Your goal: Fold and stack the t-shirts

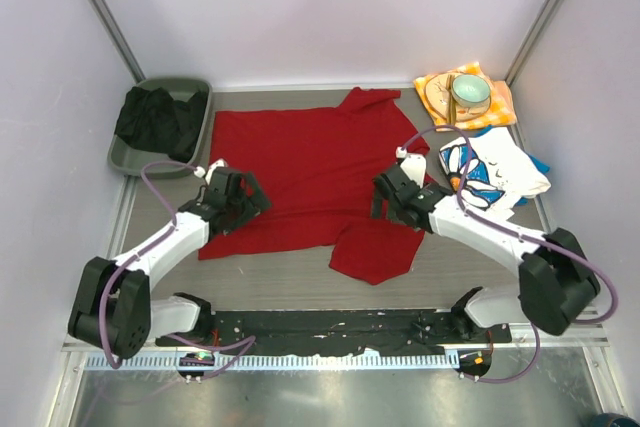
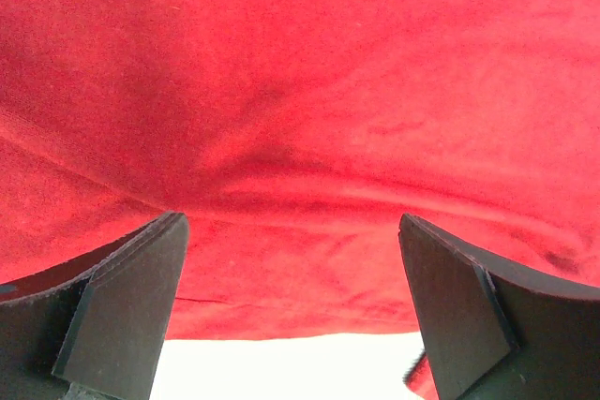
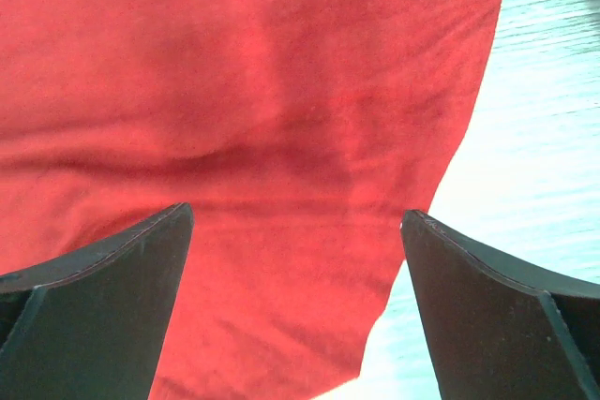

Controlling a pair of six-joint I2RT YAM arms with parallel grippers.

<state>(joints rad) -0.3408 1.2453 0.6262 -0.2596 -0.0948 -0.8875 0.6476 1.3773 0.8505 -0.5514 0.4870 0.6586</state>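
Grey bench [image 1: 285, 269] holds red t-shirt [image 1: 310, 162], spread flat at centre. My left hand [image 2: 291, 222] released above its left edge, right hand [image 3: 296, 213] released above right edge. Daisy t-shirt [image 1: 490, 172] folded at right.

Left gripper [image 2: 289, 231] and right gripper [image 3: 296, 217], jaws wide

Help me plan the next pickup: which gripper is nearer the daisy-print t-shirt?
Right. The right gripper is at the red t-shirt's edge beside the daisy-print t-shirt; the left gripper is at the opposite edge.

Spread tee [image 1: 310, 172] ctr; 2nd tee [image 1: 495, 172] right; bin [image 1: 125, 159] left.
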